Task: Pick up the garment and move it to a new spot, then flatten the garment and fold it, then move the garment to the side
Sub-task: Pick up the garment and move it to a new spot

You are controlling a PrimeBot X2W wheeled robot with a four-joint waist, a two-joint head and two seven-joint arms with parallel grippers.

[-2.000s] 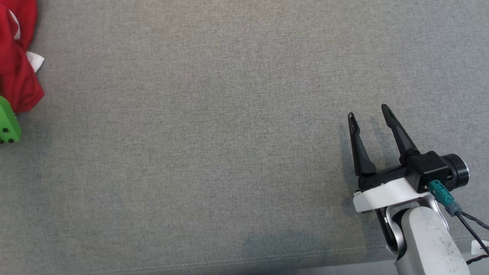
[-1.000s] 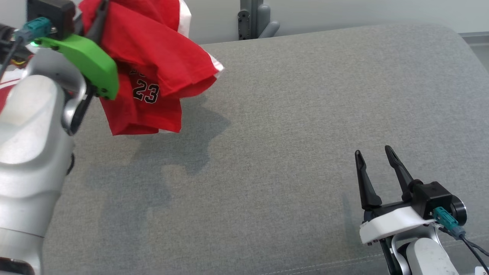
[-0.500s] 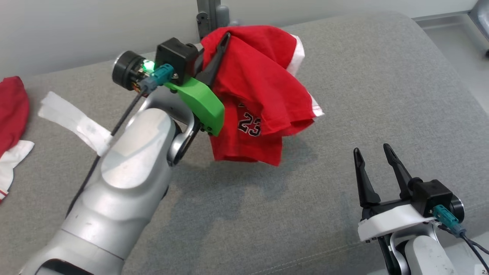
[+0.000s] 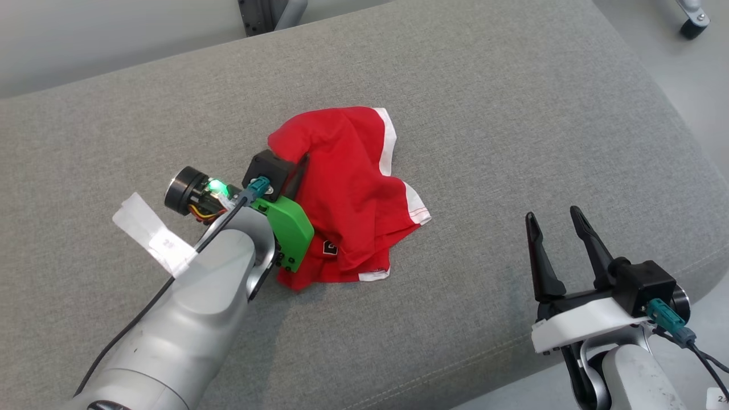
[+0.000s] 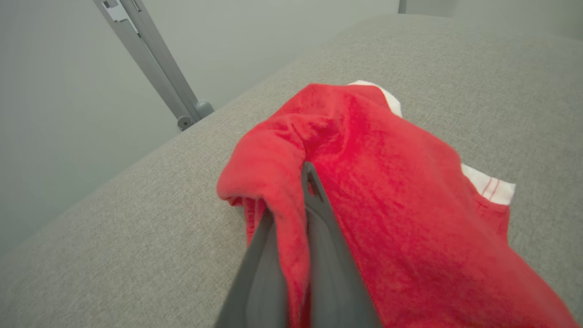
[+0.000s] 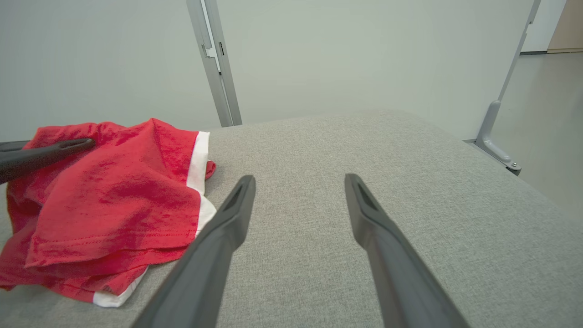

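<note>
The garment (image 4: pixel 350 193) is a red shirt with white trim, lying crumpled in a heap near the middle of the grey cushioned surface (image 4: pixel 512 114). My left gripper (image 4: pixel 300 165) is shut on a fold at the heap's upper left edge. In the left wrist view the dark fingers (image 5: pixel 319 218) pinch red cloth (image 5: pixel 391 182) between them. My right gripper (image 4: pixel 551 213) stands open near the front right edge, well clear of the garment. Its wrist view has the garment (image 6: pixel 114 196) to the left of the spread gripper (image 6: pixel 299 178), with my left gripper shut on the cloth.
A metal post (image 6: pixel 214 64) rises behind the cushion's far edge against a pale wall. The floor lies beyond the right edge, with a caster wheel (image 4: pixel 692 25) on it. A white tape tag (image 4: pixel 151 236) hangs on the left arm's cable. Bare cushion stretches right of the garment.
The head camera has shifted. My left arm has come down with the garment, which hung in the air before and now rests on the cushion. The right gripper stays open.
</note>
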